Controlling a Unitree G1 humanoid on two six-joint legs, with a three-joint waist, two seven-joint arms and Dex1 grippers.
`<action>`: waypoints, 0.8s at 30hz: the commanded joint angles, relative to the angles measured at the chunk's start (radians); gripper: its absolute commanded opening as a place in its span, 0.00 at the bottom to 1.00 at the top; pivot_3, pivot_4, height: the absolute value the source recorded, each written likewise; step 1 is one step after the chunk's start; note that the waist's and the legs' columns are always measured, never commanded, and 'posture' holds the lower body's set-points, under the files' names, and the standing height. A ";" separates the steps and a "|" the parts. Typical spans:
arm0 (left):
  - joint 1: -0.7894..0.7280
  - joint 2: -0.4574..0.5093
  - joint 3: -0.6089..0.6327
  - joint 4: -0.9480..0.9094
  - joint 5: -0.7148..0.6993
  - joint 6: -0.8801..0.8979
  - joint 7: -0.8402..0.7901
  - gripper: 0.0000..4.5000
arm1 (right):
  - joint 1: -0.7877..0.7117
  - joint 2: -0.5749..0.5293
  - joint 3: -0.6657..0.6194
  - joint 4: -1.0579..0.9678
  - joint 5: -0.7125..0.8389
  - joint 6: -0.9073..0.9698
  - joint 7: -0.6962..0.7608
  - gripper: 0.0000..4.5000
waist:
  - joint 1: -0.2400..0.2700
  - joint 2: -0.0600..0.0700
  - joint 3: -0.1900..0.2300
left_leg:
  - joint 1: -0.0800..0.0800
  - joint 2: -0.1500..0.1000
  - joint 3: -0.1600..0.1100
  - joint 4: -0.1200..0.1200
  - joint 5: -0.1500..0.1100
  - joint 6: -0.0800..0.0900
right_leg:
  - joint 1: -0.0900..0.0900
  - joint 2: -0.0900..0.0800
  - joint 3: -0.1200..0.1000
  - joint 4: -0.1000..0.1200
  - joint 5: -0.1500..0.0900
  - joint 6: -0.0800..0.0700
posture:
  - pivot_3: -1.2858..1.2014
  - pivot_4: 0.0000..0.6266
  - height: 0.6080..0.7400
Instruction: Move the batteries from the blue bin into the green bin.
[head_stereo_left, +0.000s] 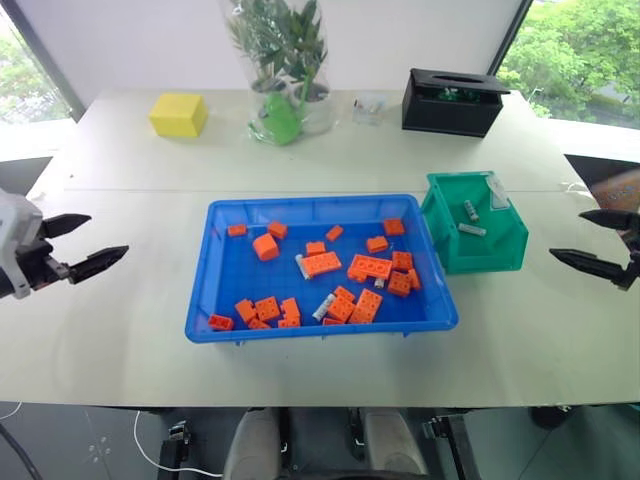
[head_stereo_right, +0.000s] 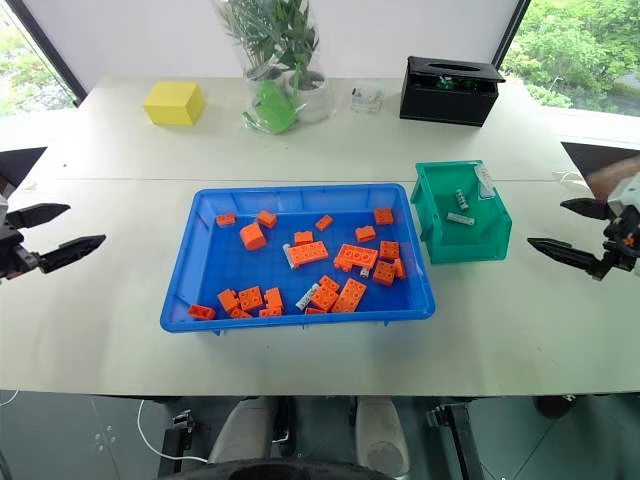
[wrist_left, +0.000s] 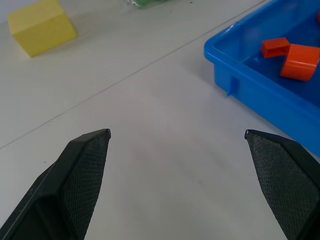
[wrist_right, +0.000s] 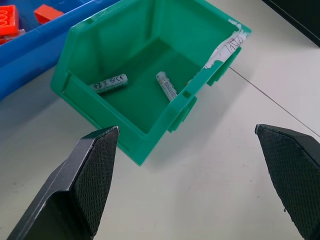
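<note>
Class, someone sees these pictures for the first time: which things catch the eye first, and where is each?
The wide bright-blue plastic tray at the table's centre, strewn with orange studded toy bricks. Right beside it stands the small deep teal-green plastic bin holding two silvery cylindrical batteries.

One battery (wrist_right: 109, 84) lying in the green bin (wrist_right: 85, 100) has a small "CE" mark printed on its side. A white strip (wrist_right: 227, 47) on the bin's rim has scribbled writing, too messy to read.
</note>
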 joint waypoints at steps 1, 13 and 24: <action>-0.001 0.017 0.033 -0.039 -0.009 -0.003 0.003 1.00 | -0.029 -0.016 -0.009 0.021 -0.002 -0.023 -0.001 1.00 | 0.000 0.000 0.000 | 0.000 0.000 0.000 0.000 0.000 0.000 | 0.000 0.000 0.000 0.000 0.000 0.000 | 0.52 0.24 0.97; -0.053 -0.019 -0.016 -0.116 -0.032 0.050 0.047 1.00 | -0.173 -0.028 0.071 0.155 -0.054 -0.070 0.001 1.00 | -0.001 0.000 0.000 | 0.000 -0.001 0.000 0.000 0.000 0.000 | 0.001 0.002 0.000 0.001 0.000 0.000 | 0.52 0.24 0.97; -0.131 -0.029 -0.142 -0.338 -0.171 0.195 -0.024 1.00 | -0.509 0.085 0.292 -0.156 0.022 0.208 0.108 1.00 | -0.005 0.002 0.001 | 0.000 0.000 0.001 0.001 0.000 0.000 | -0.001 0.005 0.001 0.004 0.000 0.001 | 0.52 0.24 0.97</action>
